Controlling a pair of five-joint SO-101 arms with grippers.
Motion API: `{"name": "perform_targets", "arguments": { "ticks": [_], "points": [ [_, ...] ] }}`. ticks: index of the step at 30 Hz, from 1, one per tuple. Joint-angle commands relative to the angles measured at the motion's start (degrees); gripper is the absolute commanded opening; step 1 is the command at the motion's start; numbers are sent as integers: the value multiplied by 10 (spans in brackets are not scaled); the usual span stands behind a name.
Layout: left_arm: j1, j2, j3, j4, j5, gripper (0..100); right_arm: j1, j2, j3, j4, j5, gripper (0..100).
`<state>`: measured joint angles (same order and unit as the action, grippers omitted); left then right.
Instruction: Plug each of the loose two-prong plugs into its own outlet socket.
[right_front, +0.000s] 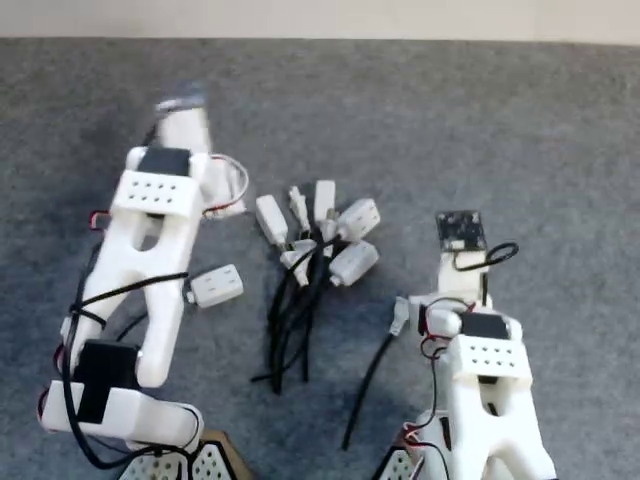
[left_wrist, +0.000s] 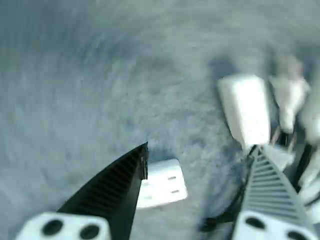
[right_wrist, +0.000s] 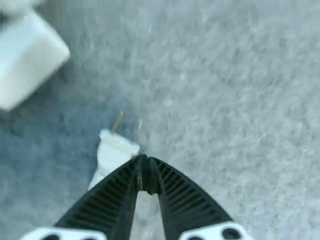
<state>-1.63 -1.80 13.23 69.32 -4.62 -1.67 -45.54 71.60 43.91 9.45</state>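
ribbed left claw (left_wrist: 197, 162) gapes empty over fuzzy grey carpet (left_wrist: 100, 75); right claw (right_wrist: 144, 170) pinched shut beside two-pronged white plug (right_wrist: 114, 150).

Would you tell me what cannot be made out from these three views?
High view: the plug cluster is too tangled and small to count plugs.
Left wrist view: blur smears the white pieces beyond the left gripper.
Right wrist view: the right gripper covers the rear of the plug, hiding any grip.
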Motion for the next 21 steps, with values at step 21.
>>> {"name": "perform_targets", "arguments": {
  "ticks": [21],
  "points": [
    [-95,-25,88,-113,209,320,-144,11,15,12,-380,213]
  ]
}}
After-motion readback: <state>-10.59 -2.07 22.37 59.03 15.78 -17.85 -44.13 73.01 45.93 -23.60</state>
